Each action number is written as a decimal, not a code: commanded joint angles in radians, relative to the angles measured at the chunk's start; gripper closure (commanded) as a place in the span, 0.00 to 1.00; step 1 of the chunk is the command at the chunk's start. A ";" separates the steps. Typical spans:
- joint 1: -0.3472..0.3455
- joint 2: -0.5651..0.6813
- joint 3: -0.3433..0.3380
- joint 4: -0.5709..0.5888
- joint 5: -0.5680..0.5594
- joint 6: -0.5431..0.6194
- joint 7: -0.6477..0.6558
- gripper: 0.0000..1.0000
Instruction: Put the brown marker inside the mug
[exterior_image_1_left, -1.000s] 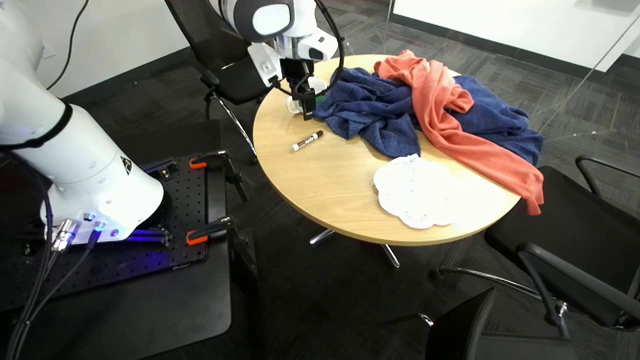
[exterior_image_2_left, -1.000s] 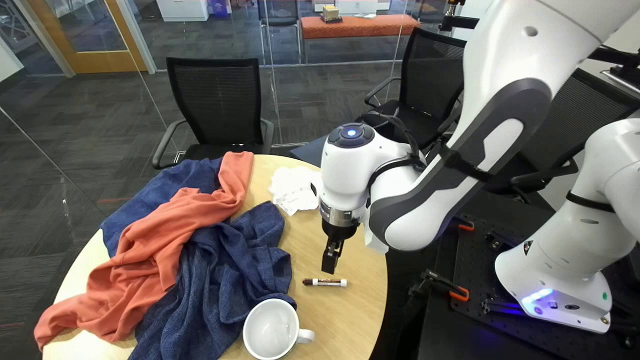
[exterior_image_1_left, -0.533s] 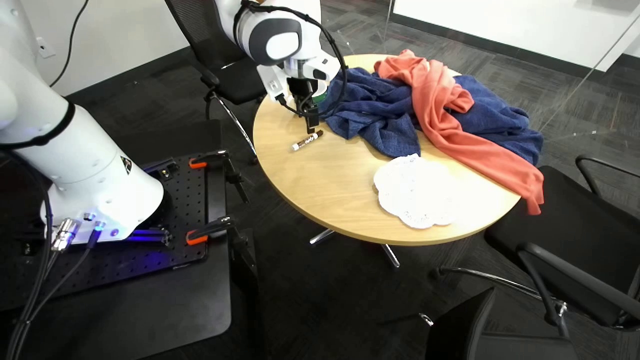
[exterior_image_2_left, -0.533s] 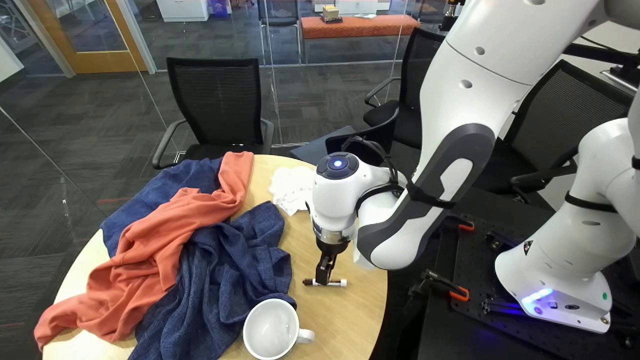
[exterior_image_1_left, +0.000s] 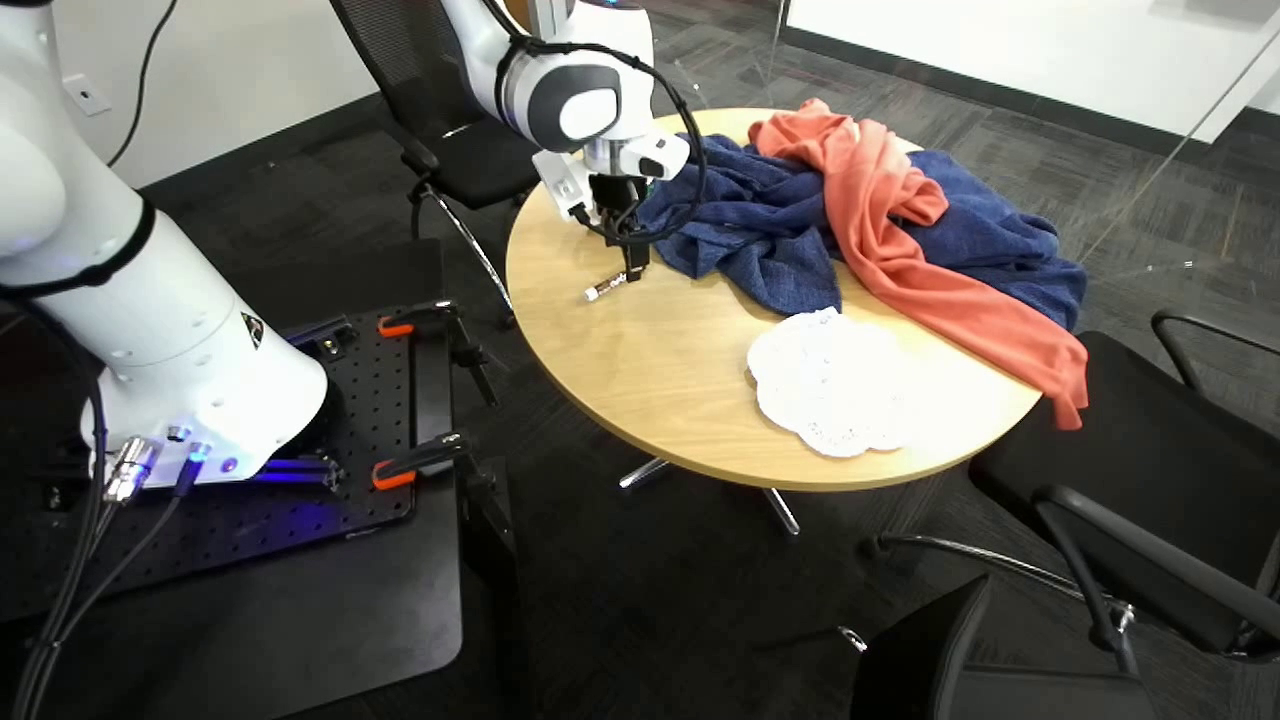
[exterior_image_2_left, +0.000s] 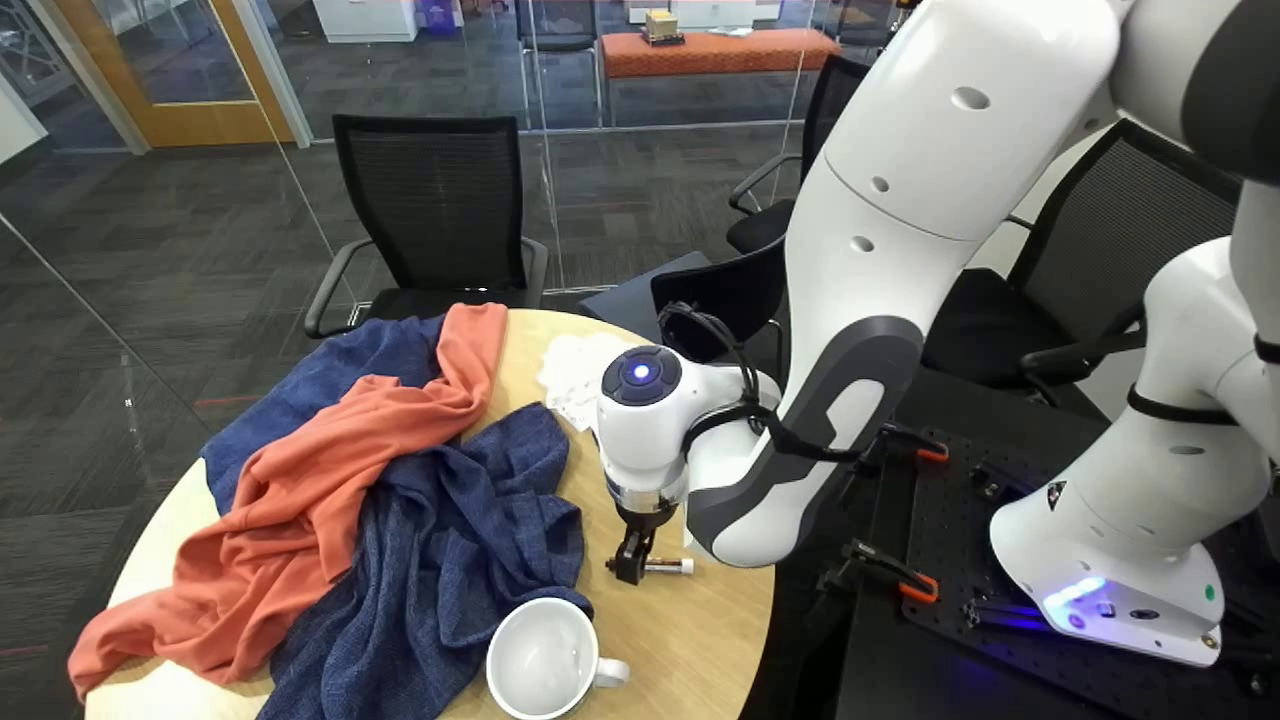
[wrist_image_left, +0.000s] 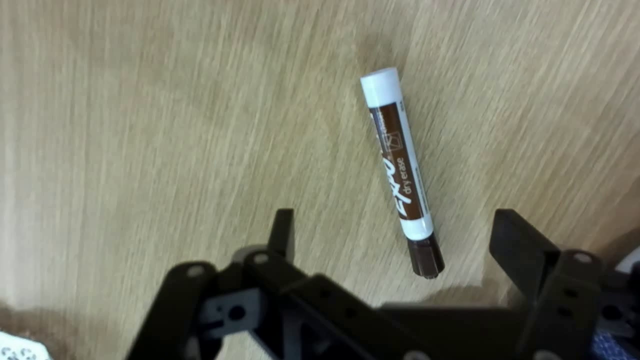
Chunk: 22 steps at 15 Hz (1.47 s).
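Brown marker (wrist_image_left: 402, 172) flat, cap (wrist_image_left: 426, 257) toward blue cloth (exterior_image_2_left: 480, 545)

In an exterior view the white arm (exterior_image_2_left: 880, 250) reaches in from the upper right, its gripper (exterior_image_2_left: 630, 568) pointing down at lower centre and hiding part of the brown marker (exterior_image_2_left: 672, 566); the pale end shows to the right, and whether they touch cannot be told. Near the bottom edge stands the mug (exterior_image_2_left: 540, 655), upright, handle to the right. Lower left, a coral cloth (exterior_image_2_left: 330, 470) lies over blue cloth (exterior_image_2_left: 470, 560) on the round table (exterior_image_2_left: 700, 640). A white doily (exterior_image_2_left: 572, 370) sits mid-frame, partly behind the arm.
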 joint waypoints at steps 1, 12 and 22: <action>0.041 0.063 -0.037 0.055 -0.021 0.002 0.040 0.00; 0.063 0.129 -0.052 0.101 -0.005 0.002 0.038 0.58; 0.052 -0.047 -0.041 0.035 0.005 -0.015 0.070 0.95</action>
